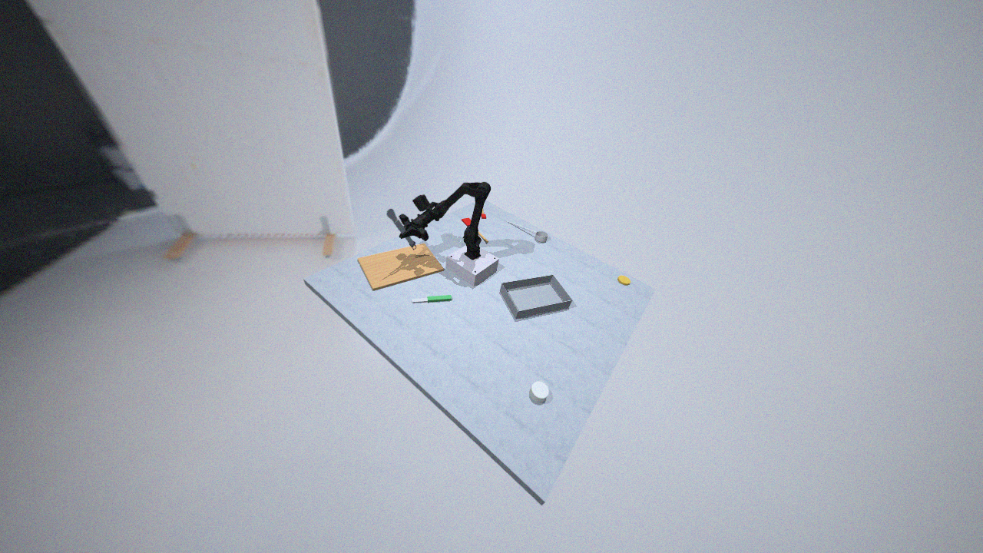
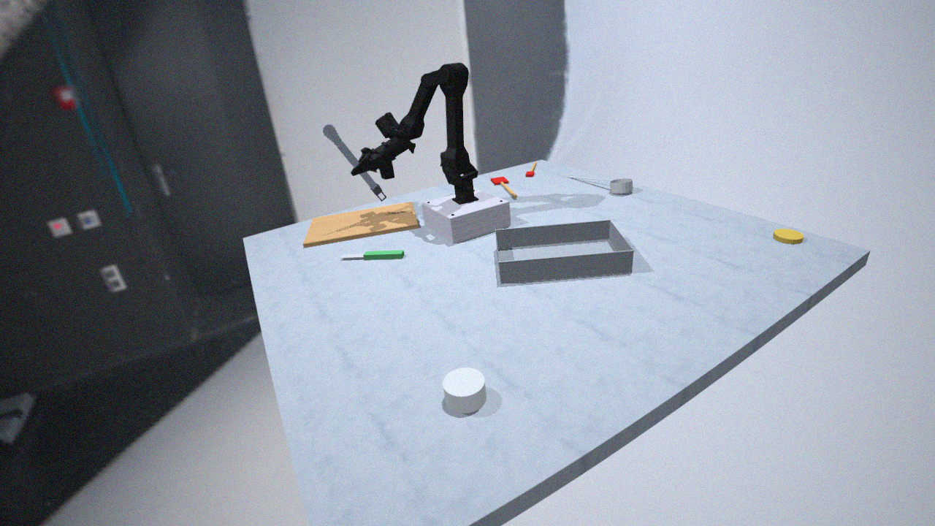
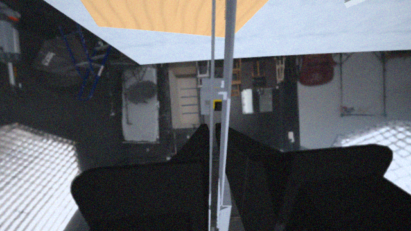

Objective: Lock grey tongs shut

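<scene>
above the wooden board (image 1: 371, 264) (image 2: 320, 233) (image 3: 154, 16): the grey tongs (image 1: 396, 221) (image 2: 340, 143) (image 3: 228, 48), in the air, tilted, rounded end up to the left, square loop down to the right
gripper (image 1: 403, 235) (image 2: 354, 172) (image 3: 210, 129): clamped on the tongs partway along
tongs' arms: close together, nearly parallel from the wrist; whether the lock has caught, i can't tell
roasting tin (image 1: 543, 311) (image 2: 565, 269): right of the arm's pale base (image 1: 484, 269) (image 2: 482, 222), apart from the tongs
green-handled knife (image 1: 439, 298) (image 2: 383, 255): on the near side of the board
white round block (image 1: 539, 392) (image 2: 464, 391): near part of the table
yellow disc (image 1: 623, 280) (image 2: 787, 236): far over to the right
</scene>
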You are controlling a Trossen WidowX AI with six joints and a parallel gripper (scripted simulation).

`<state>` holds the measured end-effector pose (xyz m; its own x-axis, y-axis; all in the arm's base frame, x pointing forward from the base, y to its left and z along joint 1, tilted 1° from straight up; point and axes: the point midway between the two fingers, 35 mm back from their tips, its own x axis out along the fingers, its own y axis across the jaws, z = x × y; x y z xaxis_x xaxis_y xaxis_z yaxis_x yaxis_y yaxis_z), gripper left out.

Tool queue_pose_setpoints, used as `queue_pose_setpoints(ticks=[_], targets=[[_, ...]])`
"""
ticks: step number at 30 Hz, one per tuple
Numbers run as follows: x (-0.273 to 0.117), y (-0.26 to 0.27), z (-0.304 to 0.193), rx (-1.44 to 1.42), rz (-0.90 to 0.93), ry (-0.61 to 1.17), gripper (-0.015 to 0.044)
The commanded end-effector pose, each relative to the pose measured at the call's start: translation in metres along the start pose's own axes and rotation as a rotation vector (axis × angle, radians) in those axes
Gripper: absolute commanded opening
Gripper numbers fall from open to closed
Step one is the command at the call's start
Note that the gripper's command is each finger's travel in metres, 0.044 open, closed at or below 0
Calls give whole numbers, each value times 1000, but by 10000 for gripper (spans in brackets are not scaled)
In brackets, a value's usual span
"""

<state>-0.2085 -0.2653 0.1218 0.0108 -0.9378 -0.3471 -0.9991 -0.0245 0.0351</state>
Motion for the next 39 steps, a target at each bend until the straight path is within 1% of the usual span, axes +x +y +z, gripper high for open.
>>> queue_pose_setpoints(ticks=[1, 31, 39], targets=[[-1, -1, -2, -3, -4, 12, -150], [-1, -1, -2, -1, -4, 9, -150], [13, 8, 3, 43, 6, -93, -150]])
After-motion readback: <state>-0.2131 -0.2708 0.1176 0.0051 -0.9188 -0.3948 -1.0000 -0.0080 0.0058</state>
